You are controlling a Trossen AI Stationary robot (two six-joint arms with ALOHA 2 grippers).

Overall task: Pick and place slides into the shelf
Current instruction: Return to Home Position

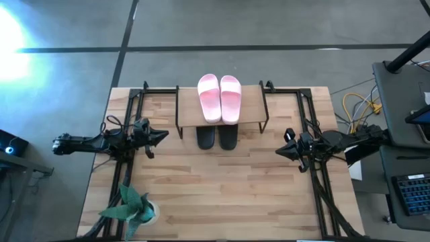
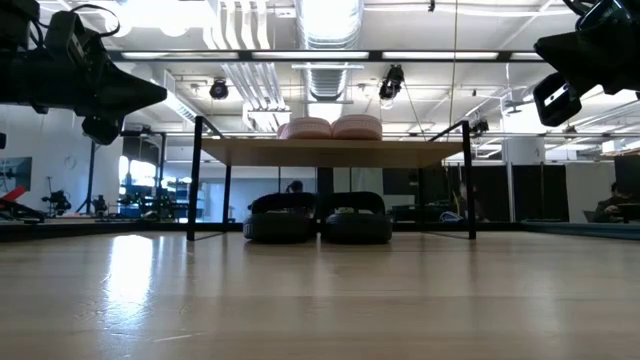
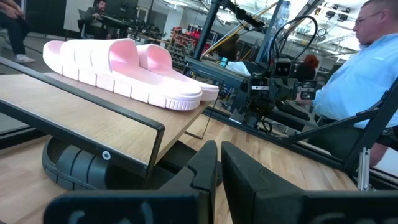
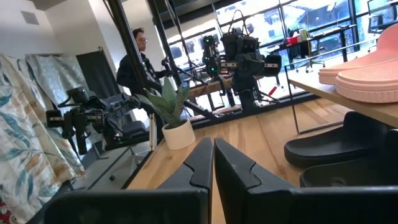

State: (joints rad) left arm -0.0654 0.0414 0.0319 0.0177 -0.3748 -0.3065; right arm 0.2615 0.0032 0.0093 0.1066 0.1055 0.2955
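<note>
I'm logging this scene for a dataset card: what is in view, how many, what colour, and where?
Light wooden table: one, pale wood, centre.
Low wooden-topped shelf on black metal legs: one, light wood, table's far middle.
Light pink open-toe slide sandals: two, pink, side by side on the shelf's top.
Dark grey-black slide sandals: two, black, under the shelf.
Green leafy plant in white pot: one, table's near left corner.
Person in light blue shirt: one, beyond the table.
Left gripper: dark, left of shelf, fingers shut, empty.
Right gripper: dark, right of shelf, fingers shut, empty.
</note>
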